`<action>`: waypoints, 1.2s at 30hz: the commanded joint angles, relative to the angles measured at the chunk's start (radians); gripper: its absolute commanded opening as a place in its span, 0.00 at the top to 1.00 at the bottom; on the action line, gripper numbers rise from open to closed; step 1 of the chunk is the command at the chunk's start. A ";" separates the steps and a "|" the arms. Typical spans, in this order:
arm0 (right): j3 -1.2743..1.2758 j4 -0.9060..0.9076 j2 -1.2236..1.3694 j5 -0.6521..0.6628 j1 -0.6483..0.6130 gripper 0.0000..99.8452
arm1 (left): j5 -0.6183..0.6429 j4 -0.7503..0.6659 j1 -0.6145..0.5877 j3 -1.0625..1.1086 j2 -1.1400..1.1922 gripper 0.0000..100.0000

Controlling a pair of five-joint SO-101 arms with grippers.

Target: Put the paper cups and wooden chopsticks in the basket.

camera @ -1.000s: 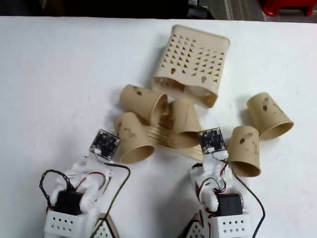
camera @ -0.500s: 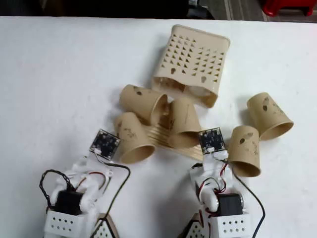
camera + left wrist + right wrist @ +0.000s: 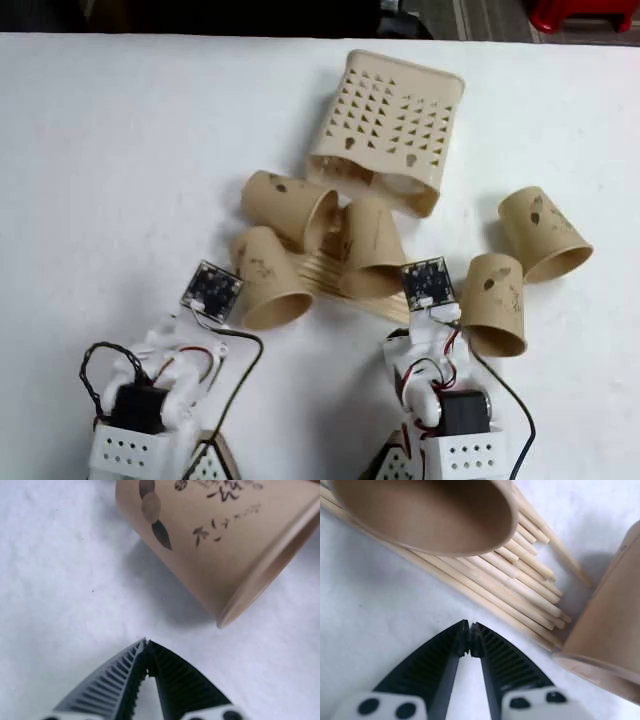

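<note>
Basket (image 3: 390, 130): lies tipped on the white worktop (image 3: 120, 150), perforated wall up, mouth turned toward the arms.
Paper cups: five, all on their sides outside the basket, on its arm-facing side.
Cup one (image 3: 288, 208): just beside the basket's left mouth corner.
Cup two (image 3: 372, 245): directly in front of the basket's mouth, lying across the chopsticks (image 3: 322, 273).
Cup three (image 3: 268, 278): farther from the basket than cup one, toward the left arm, touching the bundle's end.
Cup four (image 3: 495, 303) and cup five (image 3: 543, 233): off the basket's right side, close together, cup five nearer the basket.
Chopsticks: a flat bundle on the worktop between cup three and cup two, apart from the basket.
Obstruction: cups one and two sit between the bundle and the basket's mouth; cup two covers part of the sticks.
Left claw (image 3: 147, 652): tips together, empty, low over bare worktop, cup three near ahead.
Right claw (image 3: 470, 639): tips together, empty, just short of the chopsticks, between cup two and cup four.
Surroundings: a red object (image 3: 580, 12) beyond the worktop's far edge, right of the basket.
</note>
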 commanded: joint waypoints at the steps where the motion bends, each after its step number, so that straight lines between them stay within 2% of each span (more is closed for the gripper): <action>1: 0.009 0.004 -0.010 0.000 0.005 0.98 | 0.003 0.005 0.010 -0.005 -0.001 0.98; 30: 0.009 0.004 -0.010 0.000 0.005 0.98 | 0.003 0.005 0.012 -0.005 -0.001 0.98; 36: 0.009 0.004 -0.010 0.000 0.005 0.98 | 0.006 -0.044 0.013 -0.012 -0.001 0.98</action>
